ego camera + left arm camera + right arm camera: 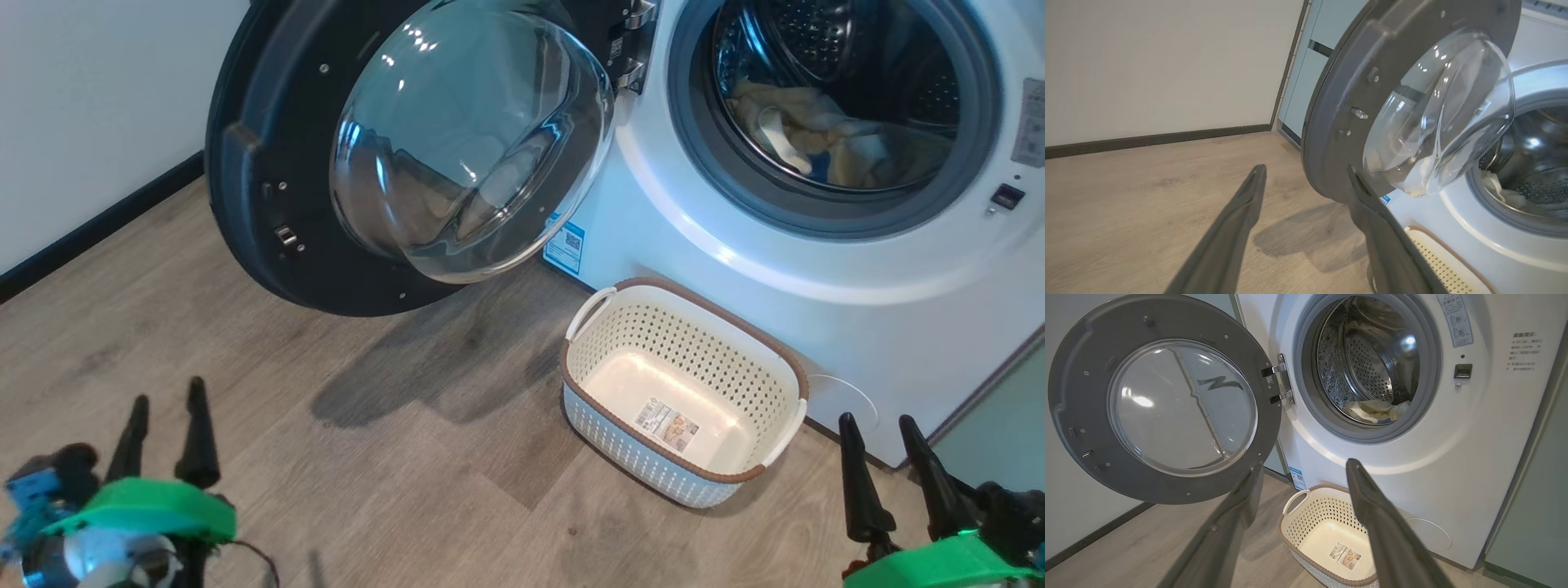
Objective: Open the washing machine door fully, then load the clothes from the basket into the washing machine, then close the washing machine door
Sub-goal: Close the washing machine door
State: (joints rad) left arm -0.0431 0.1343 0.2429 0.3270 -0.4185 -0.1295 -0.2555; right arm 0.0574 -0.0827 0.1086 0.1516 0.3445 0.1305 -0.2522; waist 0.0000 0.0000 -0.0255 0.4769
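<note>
Since the clothes lie in the drum and the basket sits empty, you have only the washing machine door left to shut — it stands wide at one o'clock from your left gripper, nearer than the right gripper; both gape empty.

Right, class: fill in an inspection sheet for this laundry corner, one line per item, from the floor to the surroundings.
Surface: wood-look floor.
Job's things: washing machine door swung wide open; clothes lying inside the washing machine; basket empty, on the floor before it.
Clutter: nothing seen.
Grippers: left gripper and right gripper open, holding nothing.
Cables: thin dark cable looping by the left wrist.
Surroundings: white wall, dark skirting; pale green cabinet beside the machine.
</note>
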